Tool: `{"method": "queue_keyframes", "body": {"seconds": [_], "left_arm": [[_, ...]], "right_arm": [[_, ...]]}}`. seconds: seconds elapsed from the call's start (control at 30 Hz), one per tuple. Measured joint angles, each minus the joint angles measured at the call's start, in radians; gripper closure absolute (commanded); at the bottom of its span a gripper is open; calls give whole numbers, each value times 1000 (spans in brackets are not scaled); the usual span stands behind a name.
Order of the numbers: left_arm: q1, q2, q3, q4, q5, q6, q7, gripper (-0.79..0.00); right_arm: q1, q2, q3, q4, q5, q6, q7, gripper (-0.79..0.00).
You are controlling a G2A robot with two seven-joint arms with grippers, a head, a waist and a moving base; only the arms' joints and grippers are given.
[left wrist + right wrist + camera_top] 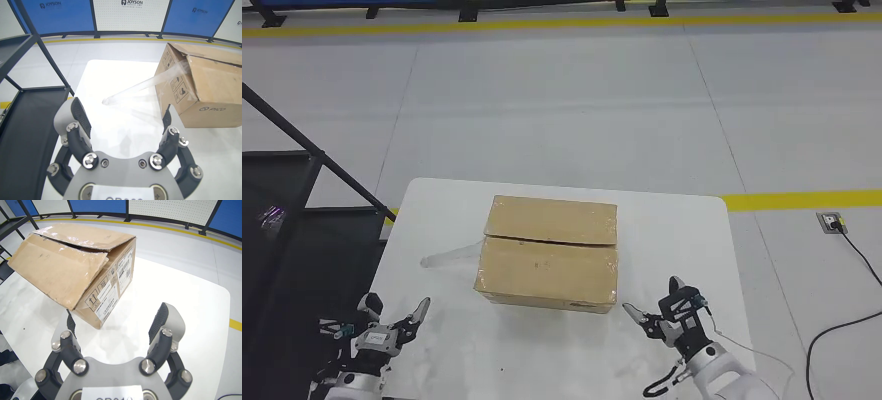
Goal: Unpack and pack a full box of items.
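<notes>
Box contents hidden: cardboard box [550, 252] has its top flaps [62, 256] folded down, with only a thin dark gap between them in the right wrist view, and the inside can't be made out. The near flap sits crooked, its corner overhanging the box front. In the left wrist view the box [204, 89] is cut off at the frame edge.

The box sits mid-table on the white table [442, 210]. A loose clear tape strip [447, 258] sticks out from its 9 o'clock side, the far end resting on the table.

Left gripper [395, 308] is at 7 o'clock from the box, well apart, jaws spread wide, gripping nothing, touching nothing. Right gripper [650, 298] is at 4 o'clock, near the box corner but not touching, jaws also wide apart with nothing between them.

A black rack [282, 250] stands at 9 o'clock off the table, partly cut off.
</notes>
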Motion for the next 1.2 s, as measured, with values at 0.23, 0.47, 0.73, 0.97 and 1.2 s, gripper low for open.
{"method": "queue_keyframes", "body": {"seconds": [0.23, 0.47, 0.73, 0.97, 1.2], "left_arm": [[-53, -2, 22, 8, -5, -11, -27, -785], [-142, -1, 33, 38, 28, -38, 5, -785], [-187, 2, 27, 47, 11, -80, -30, -785], [-187, 2, 27, 47, 11, -80, -29, -785], [-238, -5, 49, 49, -149, -79, -125, -785]], "right_arm": [[44, -3, 11, 13, 209, -114, 24, -785], [149, -7, 23, 46, 552, -200, 163, -785], [253, -8, 21, 125, 783, -221, 295, -785], [251, -8, 20, 124, 781, -220, 291, -785], [316, -18, -20, 217, 872, -212, 264, -785]]}}
